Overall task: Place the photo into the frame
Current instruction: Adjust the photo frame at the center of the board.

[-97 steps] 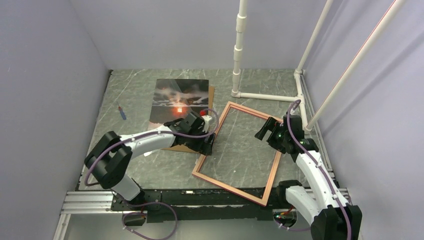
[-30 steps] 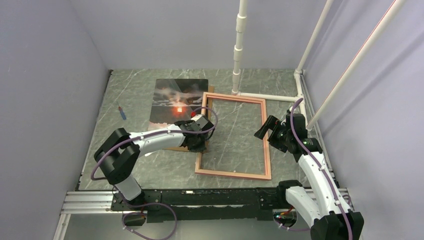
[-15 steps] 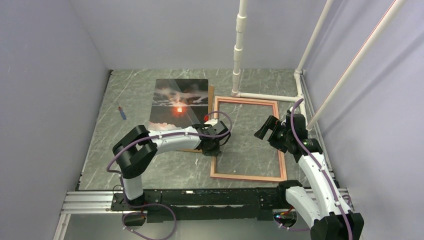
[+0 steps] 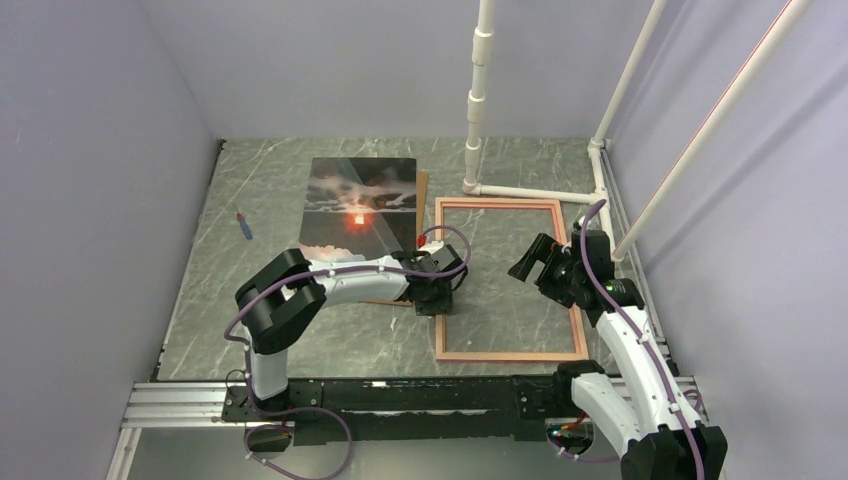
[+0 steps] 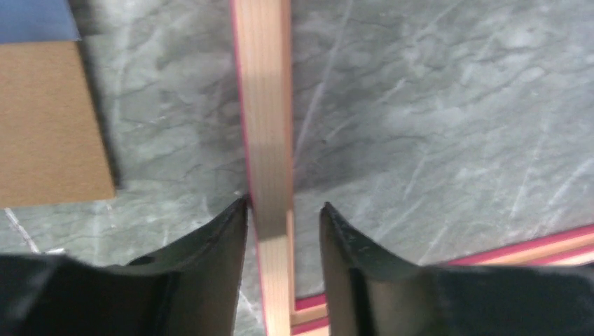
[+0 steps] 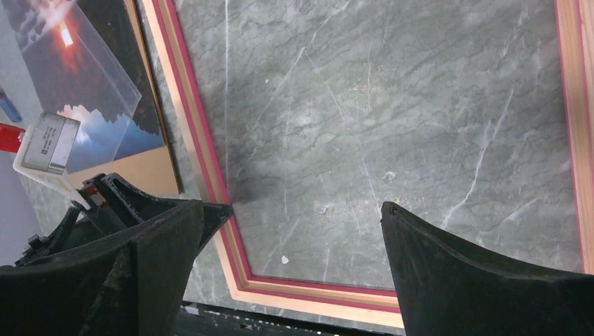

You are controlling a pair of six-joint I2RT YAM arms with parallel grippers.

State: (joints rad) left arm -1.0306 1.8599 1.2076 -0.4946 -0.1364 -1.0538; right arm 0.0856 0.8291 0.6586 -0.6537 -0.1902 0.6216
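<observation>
The frame point(image 4: 510, 355), with thin reddish-pink wooden rails, lies flat at the right middle of the table, with bare table inside it. My left gripper point(image 4: 440, 300) is low over its left rail. In the left wrist view my left gripper point(image 5: 284, 206) straddles the frame's rail point(image 5: 263, 105): the left finger touches it and the right finger stands a little apart. My right gripper point(image 4: 530, 262) hovers open and empty over the frame's inside, also in its own view point(image 6: 300, 210). The photo point(image 4: 360, 200) lies face up to the left of the frame.
A clear sheet point(image 6: 91, 84) lies on the photo, and a brown backing board point(image 5: 49, 126) lies under it. A small blue pen point(image 4: 243, 225) lies at the far left. White pipes point(image 4: 475, 100) stand at the back and along the right side.
The frame has swung from a tilted lie to square with the table and shifted right. My left gripper moved right with its left rail. My right gripper has hardly moved.
</observation>
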